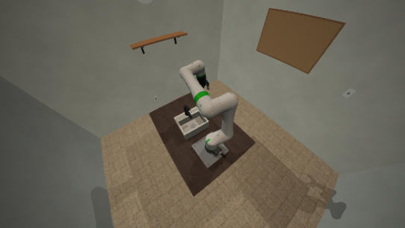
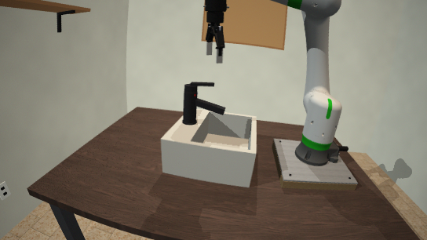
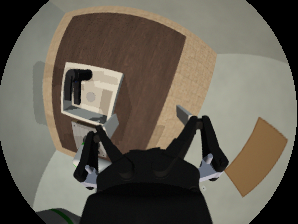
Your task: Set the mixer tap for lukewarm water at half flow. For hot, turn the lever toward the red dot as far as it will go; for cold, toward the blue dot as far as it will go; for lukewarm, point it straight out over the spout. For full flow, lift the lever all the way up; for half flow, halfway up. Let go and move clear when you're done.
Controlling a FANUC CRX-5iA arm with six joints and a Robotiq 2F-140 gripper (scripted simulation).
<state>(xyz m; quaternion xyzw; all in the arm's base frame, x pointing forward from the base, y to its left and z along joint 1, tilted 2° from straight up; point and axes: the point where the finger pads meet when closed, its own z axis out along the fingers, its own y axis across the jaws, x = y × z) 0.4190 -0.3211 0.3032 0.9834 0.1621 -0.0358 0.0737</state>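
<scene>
A black mixer tap (image 2: 191, 103) (image 1: 187, 111) (image 3: 75, 84) stands at the back left corner of a white sink block (image 2: 208, 161) (image 1: 196, 132) (image 3: 109, 99). Its lever (image 2: 202, 84) lies flat and low, pointing over the spout (image 2: 211, 106). A red dot (image 2: 194, 95) shows on the tap body. My gripper (image 2: 215, 52) (image 1: 205, 83) (image 3: 146, 114) is open and empty. It hangs high above the tap, pointing down, well clear of the lever.
The sink stands on a dark wooden table (image 2: 118, 169) (image 1: 167, 134). The arm's base sits on a grey plate (image 2: 314, 172) (image 1: 208, 158) right of the sink. A wall shelf (image 1: 158, 40) and a brown board (image 1: 299, 39) hang on the walls.
</scene>
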